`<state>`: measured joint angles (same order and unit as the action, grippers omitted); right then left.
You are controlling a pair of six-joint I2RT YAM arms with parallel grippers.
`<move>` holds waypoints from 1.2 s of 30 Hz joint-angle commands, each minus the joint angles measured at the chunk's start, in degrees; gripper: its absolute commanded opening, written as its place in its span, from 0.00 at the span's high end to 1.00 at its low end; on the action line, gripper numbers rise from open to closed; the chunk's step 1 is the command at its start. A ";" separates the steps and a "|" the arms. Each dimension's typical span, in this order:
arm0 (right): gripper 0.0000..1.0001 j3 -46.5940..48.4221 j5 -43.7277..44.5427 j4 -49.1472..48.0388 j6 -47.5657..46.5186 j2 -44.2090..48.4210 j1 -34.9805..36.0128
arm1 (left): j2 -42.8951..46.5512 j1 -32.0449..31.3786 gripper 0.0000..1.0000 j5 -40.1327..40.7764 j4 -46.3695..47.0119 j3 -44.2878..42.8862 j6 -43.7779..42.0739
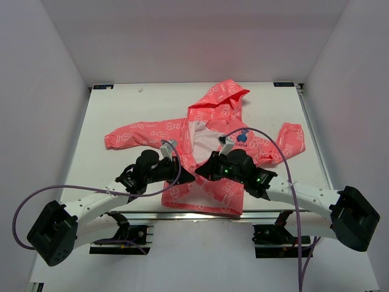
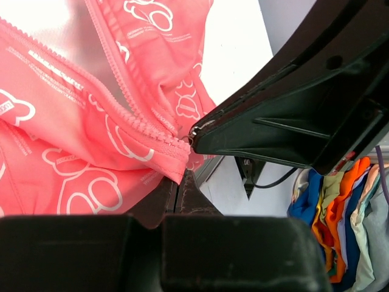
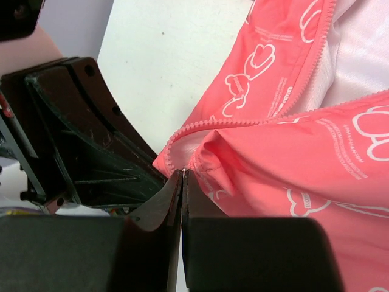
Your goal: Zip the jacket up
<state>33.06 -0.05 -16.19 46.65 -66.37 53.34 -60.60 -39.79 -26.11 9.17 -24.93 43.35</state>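
The coral-pink hooded jacket (image 1: 219, 103) lies flat on the white table, hood at the far side, its front open over white lining, a blue emblem (image 1: 242, 137) on the chest. My left gripper (image 1: 187, 175) and right gripper (image 1: 203, 172) meet at the jacket's lower front. In the left wrist view the left gripper (image 2: 176, 185) is shut on the bottom corner of one front panel (image 2: 73, 134), at the zipper's end. In the right wrist view the right gripper (image 3: 183, 176) is shut on a small silvery zipper part at the other panel's (image 3: 292, 152) lower edge.
The table's near edge (image 1: 200, 214) runs just below the jacket's hem. Purple cables (image 1: 285, 158) arc over the right sleeve and loop at the left. A pile of colourful cloths (image 2: 340, 225) lies off the table. White walls enclose the table on three sides.
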 commanded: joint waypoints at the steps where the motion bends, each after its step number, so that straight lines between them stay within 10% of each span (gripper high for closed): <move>1: 1.00 6.49 8.07 -9.67 -4.55 2.12 -2.45 | -0.57 -1.43 1.00 -7.21 -15.49 1.03 -2.13; 5: 1.00 6.41 1.39 -4.57 -4.47 1.24 -2.45 | -1.63 -1.43 0.76 -2.73 -20.85 -4.59 -4.06; 7: 1.00 6.32 0.59 -3.24 -4.38 1.15 -2.45 | -1.72 -1.52 0.38 1.40 -25.76 -8.72 -6.08; 12: 1.00 10.34 -0.30 6.74 -5.17 1.07 -2.45 | 0.91 -1.61 0.05 9.40 -32.98 -15.40 -9.68; 22: 1.00 22.22 0.49 23.30 -3.94 -4.03 -2.45 | 3.12 -11.69 0.06 32.51 -39.49 -23.41 -14.26; 36: 1.00 23.10 -2.76 25.77 -0.07 -4.21 -2.45 | -11.82 -28.15 0.40 70.14 -37.22 -32.56 -16.19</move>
<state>53.49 -2.35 9.96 45.06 -71.68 51.00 -72.64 -67.24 34.54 -29.17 -55.46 28.67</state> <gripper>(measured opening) 0.009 0.613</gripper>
